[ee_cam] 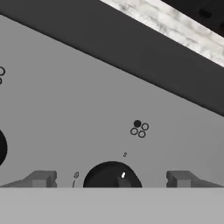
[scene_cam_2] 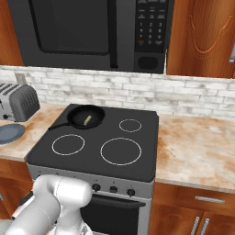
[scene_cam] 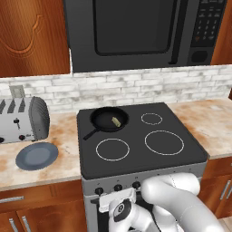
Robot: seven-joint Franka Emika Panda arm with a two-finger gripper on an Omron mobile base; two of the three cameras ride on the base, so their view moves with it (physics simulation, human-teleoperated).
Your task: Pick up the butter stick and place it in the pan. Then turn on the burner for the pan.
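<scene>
Hand view: open gripper [ee_cam: 111, 179] straddles stove knob [ee_cam: 112, 175]

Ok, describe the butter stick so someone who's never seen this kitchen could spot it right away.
Find the black stove under the microwave. On its back left burner sits a round black pan with a long handle. The butter stick is the small pale yellow bar lying inside that pan, the only light thing on the dark stovetop.

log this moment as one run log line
stage: burner step | butter stick: lying in pan | gripper: open, fingers either side of stove knob, not gripping it
</scene>
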